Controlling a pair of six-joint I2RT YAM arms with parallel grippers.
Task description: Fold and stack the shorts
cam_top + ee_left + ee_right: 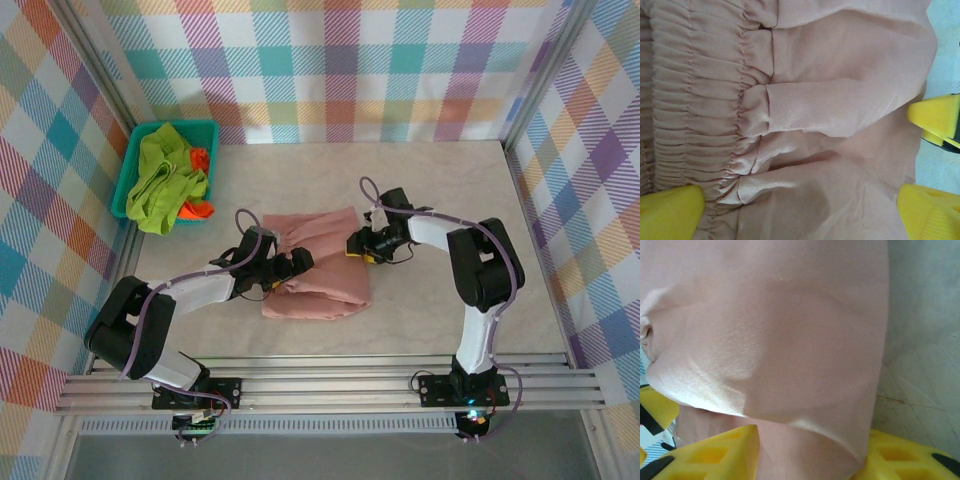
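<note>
The dusty pink shorts (322, 270) lie bunched on the worktop (450, 190). My left claw (298, 262) sits at their left edge, over the gathered waistband, its fingers (670, 212) spread wide with nothing gripped. My right claw (358, 245) is at their right edge with a pink fold hanging between its fingers (715, 452); I cannot tell whether it is clamped. Well off to the far left of the pink shorts, the teal basket (135, 135) holds the lime green shorts (160, 180) and the orange shorts (200, 208).

white-and-black arms (195, 290), lilac cables (140, 335), yellow tool fingers (670, 212), perhaps foam.
</note>
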